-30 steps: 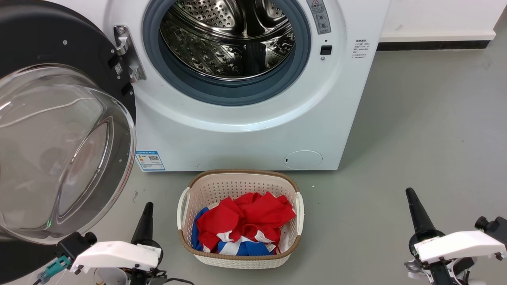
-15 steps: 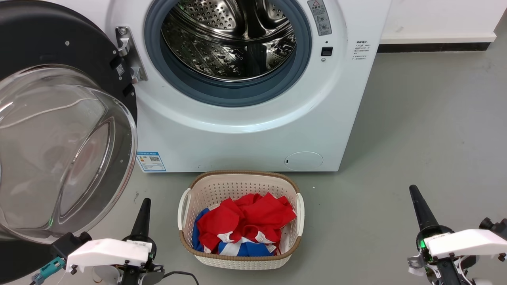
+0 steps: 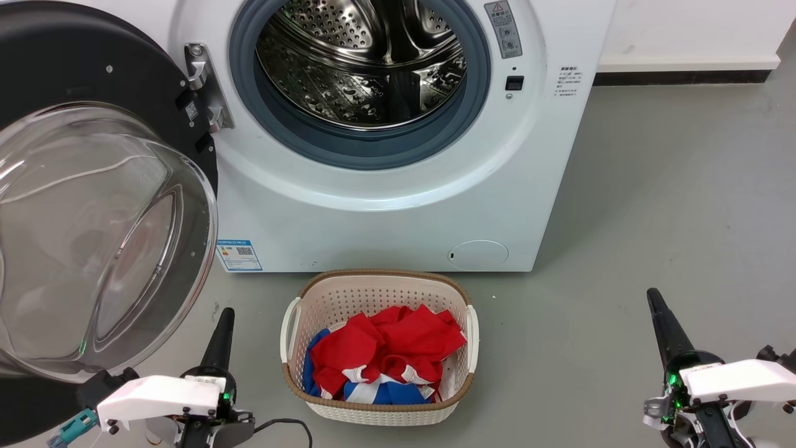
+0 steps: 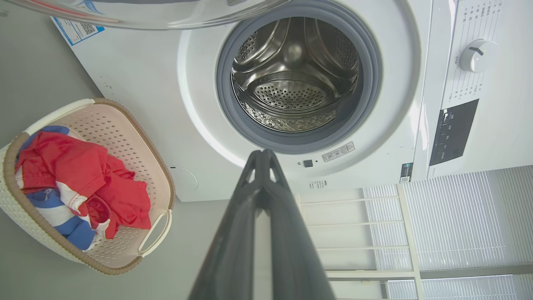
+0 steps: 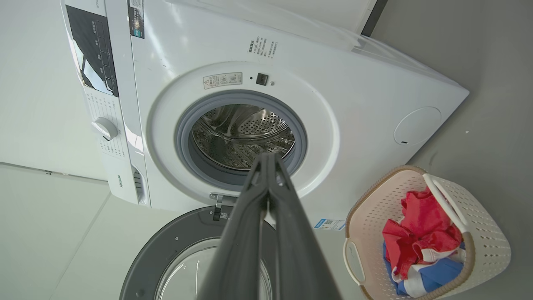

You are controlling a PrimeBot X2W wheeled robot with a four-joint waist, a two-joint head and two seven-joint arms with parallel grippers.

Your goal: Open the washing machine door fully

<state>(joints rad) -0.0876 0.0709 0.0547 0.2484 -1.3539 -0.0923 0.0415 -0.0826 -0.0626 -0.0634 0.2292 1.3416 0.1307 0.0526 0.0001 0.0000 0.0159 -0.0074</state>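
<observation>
The washing machine door (image 3: 93, 205) stands wide open on its hinge (image 3: 202, 84), at the left side of the washing machine (image 3: 385, 205), and its glass bowl faces outward, away from the drum (image 3: 364, 62). I judge that the opening step is practically finished. If the hinge allows more travel, the next move calls for a soft push on the door's inner face, away from the machine's front.

The left gripper (image 3: 225, 314) hovers in front of the machine, near the door's lower rim and apart from it, with its fingers pressed together. The right gripper (image 3: 653, 297) hovers in front of the machine's right corner, fingers together too, holding nothing.

The head view gives both grippers and the basket (image 3: 292, 314) with clothes (image 3: 385, 348) before the machine. The left wrist view adds the dial (image 4: 476, 54) and the dark panel (image 4: 452, 131) on the machine's top strip. The right wrist view adds part of the door's dark ring beside the machine.
</observation>
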